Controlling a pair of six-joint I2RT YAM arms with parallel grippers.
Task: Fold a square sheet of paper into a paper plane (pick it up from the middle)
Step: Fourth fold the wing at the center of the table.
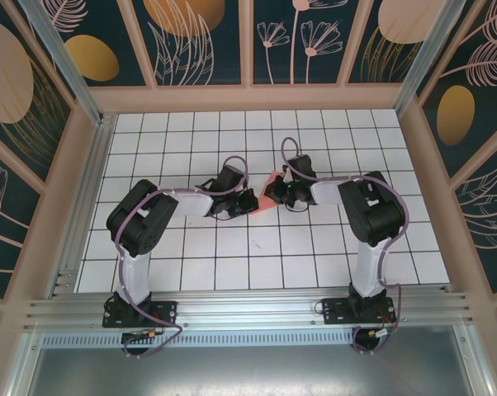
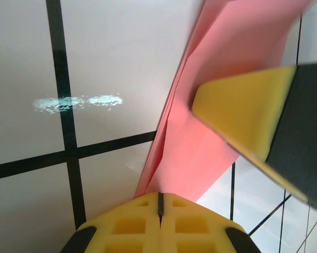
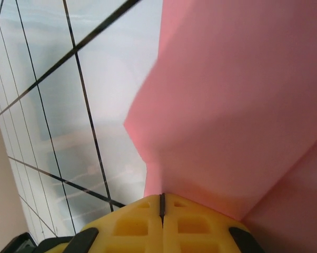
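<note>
The left claw (image 2: 160,199), with two yellow, grid-moulded fingers, is clenched. Its pads are pressed together on the near edge of a thin pink-red sheet of paper (image 2: 200,158), which is folded into several layers. From that pinch the sheet runs ahead of the claw and slants off to its right, and its left edge shows as stacked creases. Just ahead and to the right of the left claw, a yellow foam pad (image 2: 237,113) on a black finger of the right claw lies against the face of the sheet.

The right claw (image 3: 161,200) is likewise clenched and presses on the same sheet (image 3: 237,105). The paper passes under its closed fingers and spreads ahead and to its right, with a fold line along the lower right.

From above, the two claws meet tip to tip near the middle of the white tabletop with black grid lines (image 1: 191,247). The left claw (image 1: 247,200) and right claw (image 1: 283,191) flank the sheet (image 1: 271,192), which sits between them as a small tilted wedge. It seems to lie on the tabletop, though that view is too small to be sure.
</note>
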